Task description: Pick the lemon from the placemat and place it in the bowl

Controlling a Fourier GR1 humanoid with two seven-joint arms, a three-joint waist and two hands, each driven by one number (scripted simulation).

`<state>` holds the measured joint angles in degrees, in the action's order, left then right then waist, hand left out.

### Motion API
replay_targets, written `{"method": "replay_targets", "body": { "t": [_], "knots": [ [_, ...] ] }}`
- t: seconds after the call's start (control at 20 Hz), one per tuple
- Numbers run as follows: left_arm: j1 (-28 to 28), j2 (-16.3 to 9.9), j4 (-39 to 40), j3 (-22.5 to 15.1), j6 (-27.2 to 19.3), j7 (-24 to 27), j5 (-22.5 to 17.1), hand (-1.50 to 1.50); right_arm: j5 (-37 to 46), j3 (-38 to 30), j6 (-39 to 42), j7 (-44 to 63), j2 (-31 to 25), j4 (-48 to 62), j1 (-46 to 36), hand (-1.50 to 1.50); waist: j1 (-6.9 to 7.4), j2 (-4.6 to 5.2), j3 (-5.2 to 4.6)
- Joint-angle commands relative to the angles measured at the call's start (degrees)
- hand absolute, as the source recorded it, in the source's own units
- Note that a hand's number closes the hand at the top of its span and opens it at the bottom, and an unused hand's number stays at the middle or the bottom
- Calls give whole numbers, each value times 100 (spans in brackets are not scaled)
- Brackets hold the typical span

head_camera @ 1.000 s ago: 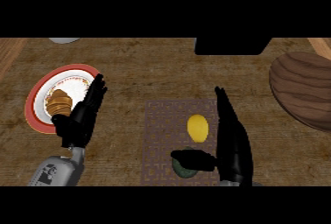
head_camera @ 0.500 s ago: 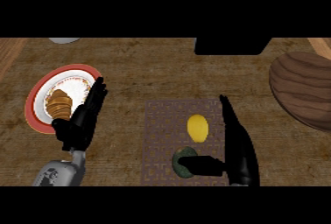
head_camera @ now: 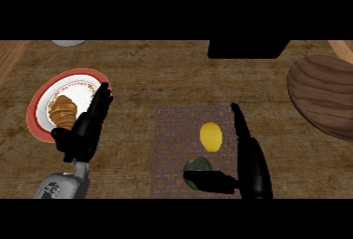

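On the placemat — lemon beside right hand, fingers straight; left likewise.

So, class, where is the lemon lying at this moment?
In the head view the lemon lies on the placemat right of centre, just left of the open right hand, with a dark green fruit below it.
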<state>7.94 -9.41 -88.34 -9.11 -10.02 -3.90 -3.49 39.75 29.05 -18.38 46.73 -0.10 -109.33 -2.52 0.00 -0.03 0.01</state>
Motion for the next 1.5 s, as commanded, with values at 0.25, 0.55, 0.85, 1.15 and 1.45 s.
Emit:
{"method": "replay_targets", "body": {
  "t": [0.25,0.55,0.85,1.15,1.45],
  "knots": [
    [-280,138,-42,163,272,143,141,0,-746,-165,-654,-572,9,879,-321,-150,14,2,0],
    [-185,180,-639,117,195,-535,333,0,-1036,-99,-1153,-1295,9,1539,7,-150,24,-2,2],
    [-93,380,-190,367,333,-141,441,0,-1241,-393,-945,-1549,10,1873,-231,-150,7,0,0],
    [169,309,183,513,500,-17,397,0,-390,-289,-1091,-1083,5,2264,-134,-150,-7,2,-2],
    [448,225,325,748,690,-14,287,0,-1062,-23,-1631,-1452,7,3454,-765,-150,27,12,0]
  ]
}}
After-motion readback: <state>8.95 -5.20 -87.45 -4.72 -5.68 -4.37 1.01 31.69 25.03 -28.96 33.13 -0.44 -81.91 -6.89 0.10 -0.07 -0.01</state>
